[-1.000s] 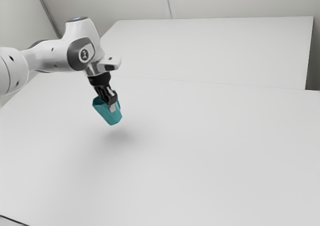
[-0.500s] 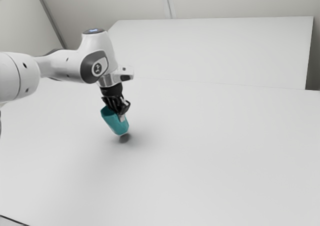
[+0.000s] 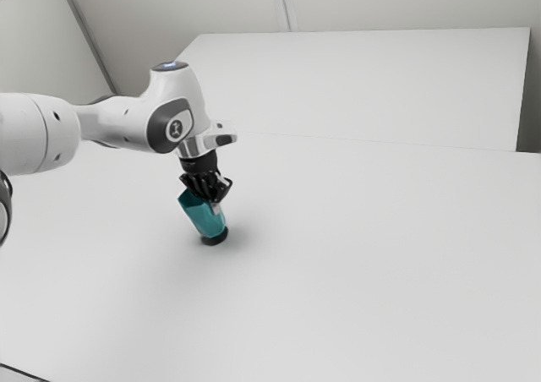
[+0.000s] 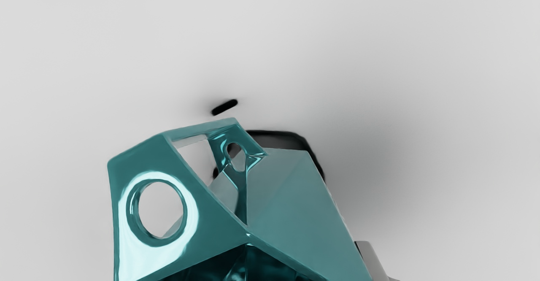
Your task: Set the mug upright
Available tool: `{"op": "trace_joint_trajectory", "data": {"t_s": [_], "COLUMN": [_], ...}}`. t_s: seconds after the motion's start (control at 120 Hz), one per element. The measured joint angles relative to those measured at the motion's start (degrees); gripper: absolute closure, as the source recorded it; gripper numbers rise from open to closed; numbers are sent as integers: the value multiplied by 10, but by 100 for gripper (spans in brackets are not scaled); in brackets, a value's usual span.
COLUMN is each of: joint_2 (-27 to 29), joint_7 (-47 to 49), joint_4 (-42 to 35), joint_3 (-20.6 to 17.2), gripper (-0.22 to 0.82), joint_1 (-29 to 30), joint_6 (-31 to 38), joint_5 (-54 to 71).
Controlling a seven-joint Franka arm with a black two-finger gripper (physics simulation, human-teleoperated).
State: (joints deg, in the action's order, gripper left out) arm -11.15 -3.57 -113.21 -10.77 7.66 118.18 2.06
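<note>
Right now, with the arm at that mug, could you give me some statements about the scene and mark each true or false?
1. The mug is teal. True.
2. The mug stands straight upright. False: it is tilted, its mouth toward the exterior view's left.
3. The end effector is gripping the mug. True.
4. The table is dark red. False: it is pale.
5. The arm is mostly white. True.

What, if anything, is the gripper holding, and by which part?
The gripper holds the teal mug, tilted, by its side wall; whether one finger is inside cannot be told.
</note>
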Motion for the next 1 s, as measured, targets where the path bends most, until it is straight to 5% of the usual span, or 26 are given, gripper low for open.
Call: {"op": "trace_joint_trajectory", "data": {"t_s": [0.133, 0.308, 0.458, 1.0], "joint_2": [0, 6, 60, 118], "joint_7": [18, 36, 47, 19], "joint_4": [0, -4, 4, 205], "joint_3": [-7, -9, -24, 11], "gripper": [66, 33, 16, 1], "joint_1": [-1, -1, -2, -42], "joint_6": [3, 5, -8, -230], "joint_5": [-2, -6, -11, -26]}}
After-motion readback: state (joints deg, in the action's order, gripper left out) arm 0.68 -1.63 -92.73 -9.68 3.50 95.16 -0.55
